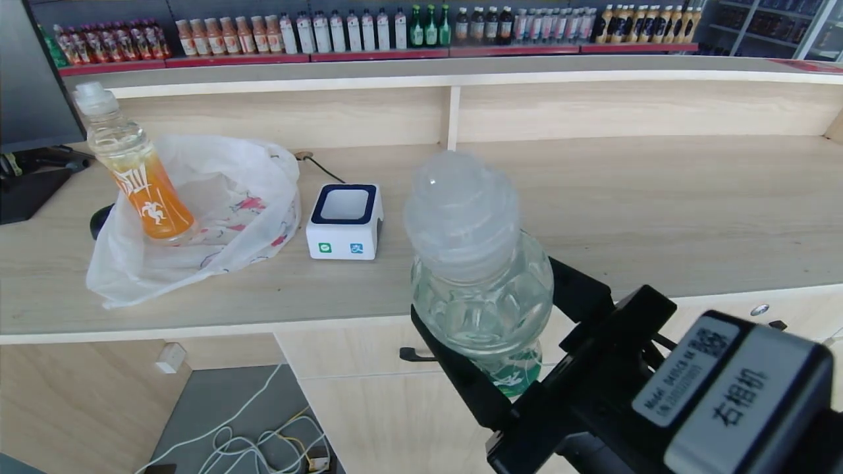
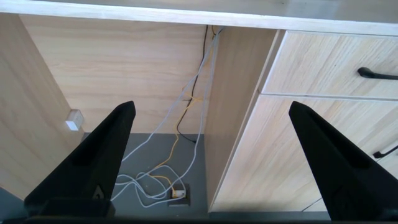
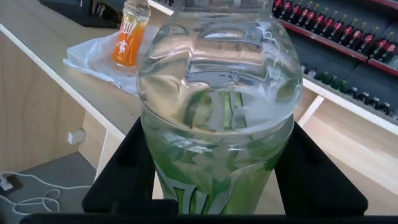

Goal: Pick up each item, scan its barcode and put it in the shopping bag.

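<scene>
Holding the green-label bottle low centre in the head view, our right gripper clamps its body. Orange bottle stands in the shopping bag upper left, scanner just beside, counter running to the right edge. Left wrist view: our left gripper spread wide, holding nothing, facing cabinet fronts. Right wrist view: bottle wedged between both fingers.

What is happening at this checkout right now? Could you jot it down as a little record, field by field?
in hand: right gripper shut on clear bottle, held upright
other arm: left gripper open, down low, facing the cupboard
bagged: orange bottle upright in shopping bag
reader: scanner on counter, just right of the bag, nothing over it
left to do: clear bottle not yet in the bag
</scene>
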### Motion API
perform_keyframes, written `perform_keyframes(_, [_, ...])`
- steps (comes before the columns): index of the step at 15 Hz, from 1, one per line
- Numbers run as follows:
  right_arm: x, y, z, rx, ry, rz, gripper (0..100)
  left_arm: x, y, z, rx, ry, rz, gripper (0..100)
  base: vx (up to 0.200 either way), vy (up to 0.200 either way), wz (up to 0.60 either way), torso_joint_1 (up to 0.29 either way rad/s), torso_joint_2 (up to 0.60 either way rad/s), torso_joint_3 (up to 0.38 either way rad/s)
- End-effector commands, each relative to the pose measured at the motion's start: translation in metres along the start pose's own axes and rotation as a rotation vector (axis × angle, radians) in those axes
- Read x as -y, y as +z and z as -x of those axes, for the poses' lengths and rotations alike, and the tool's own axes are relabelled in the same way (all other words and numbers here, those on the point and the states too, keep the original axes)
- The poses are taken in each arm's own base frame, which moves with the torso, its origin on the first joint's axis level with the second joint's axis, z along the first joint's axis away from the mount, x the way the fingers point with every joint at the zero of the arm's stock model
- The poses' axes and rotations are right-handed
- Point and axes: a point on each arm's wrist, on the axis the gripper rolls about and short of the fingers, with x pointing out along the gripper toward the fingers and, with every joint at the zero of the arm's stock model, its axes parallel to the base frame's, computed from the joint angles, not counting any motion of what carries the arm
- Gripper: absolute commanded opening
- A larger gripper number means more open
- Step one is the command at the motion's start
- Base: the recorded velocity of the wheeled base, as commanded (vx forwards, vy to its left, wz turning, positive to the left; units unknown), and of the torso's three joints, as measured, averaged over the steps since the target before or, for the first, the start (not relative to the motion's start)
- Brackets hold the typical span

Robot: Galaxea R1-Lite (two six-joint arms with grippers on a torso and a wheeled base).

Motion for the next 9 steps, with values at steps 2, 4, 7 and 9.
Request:
perform_keyframes(2, [-0.004,-0.002,-0.001,0.004,0.006,0.01,0,0.0,0.0,0.0,0.0,0.0,0.0,100,0.0,0.0,0.0,0.0,0.0,0.0])
perform_keyframes(4, [-0.012,-0.011,0.006,0.023,0.104,0.112,0,0.0,0.0,0.0,0.0,0.0,0.0,100,0.0,0.0,0.0,0.0,0.0,0.0])
perform_keyframes(7, [-0.017,-0.017,0.011,0.038,0.164,0.178,0,0.0,0.0,0.0,0.0,0.0,0.0,100,0.0,0.0,0.0,0.0,0.0,0.0])
perform_keyframes(9, [-0.018,-0.02,0.016,0.035,0.185,0.26,0,0.0,0.0,0.0,0.0,0.0,0.0,100,0.0,0.0,0.0,0.0,0.0,0.0])
